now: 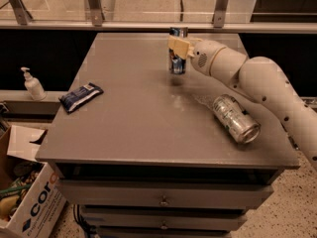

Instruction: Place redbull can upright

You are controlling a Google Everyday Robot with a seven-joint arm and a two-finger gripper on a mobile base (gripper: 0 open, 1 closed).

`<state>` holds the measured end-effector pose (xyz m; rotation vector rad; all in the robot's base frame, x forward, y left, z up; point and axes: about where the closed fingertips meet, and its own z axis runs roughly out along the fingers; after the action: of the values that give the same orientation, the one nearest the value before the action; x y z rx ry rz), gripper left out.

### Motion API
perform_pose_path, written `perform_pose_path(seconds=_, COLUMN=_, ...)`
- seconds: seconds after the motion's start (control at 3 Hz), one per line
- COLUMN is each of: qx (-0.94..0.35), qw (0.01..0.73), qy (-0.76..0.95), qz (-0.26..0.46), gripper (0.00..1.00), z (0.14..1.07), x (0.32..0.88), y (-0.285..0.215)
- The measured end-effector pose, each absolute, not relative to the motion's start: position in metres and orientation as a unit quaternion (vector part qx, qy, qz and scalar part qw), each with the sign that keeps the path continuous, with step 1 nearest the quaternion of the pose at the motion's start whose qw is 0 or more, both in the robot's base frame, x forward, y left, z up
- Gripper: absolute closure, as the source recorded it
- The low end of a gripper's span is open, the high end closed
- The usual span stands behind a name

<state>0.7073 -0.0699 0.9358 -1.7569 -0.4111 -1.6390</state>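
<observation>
The redbull can (178,62) is slim, blue and silver, and stands upright at the far middle of the grey table (133,128). Its base is at or just above the tabletop. My gripper (179,47) reaches in from the right on a white arm and is shut on the can's upper half, one tan finger (178,47) showing across its front. The can's silver top shows above the finger.
A fatter silver can with green markings (236,118) lies on its side at the right of the table. A dark blue snack packet (80,96) lies near the left edge. A sanitizer bottle (32,84) and a cardboard box (29,202) are to the left.
</observation>
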Motion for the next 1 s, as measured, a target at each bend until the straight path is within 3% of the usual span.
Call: perform_pose_path(seconds=1.0, qx=-0.650, qw=0.318, qy=-0.206, qz=-0.659, gripper=1.00, z=0.954, x=0.718, y=-0.099)
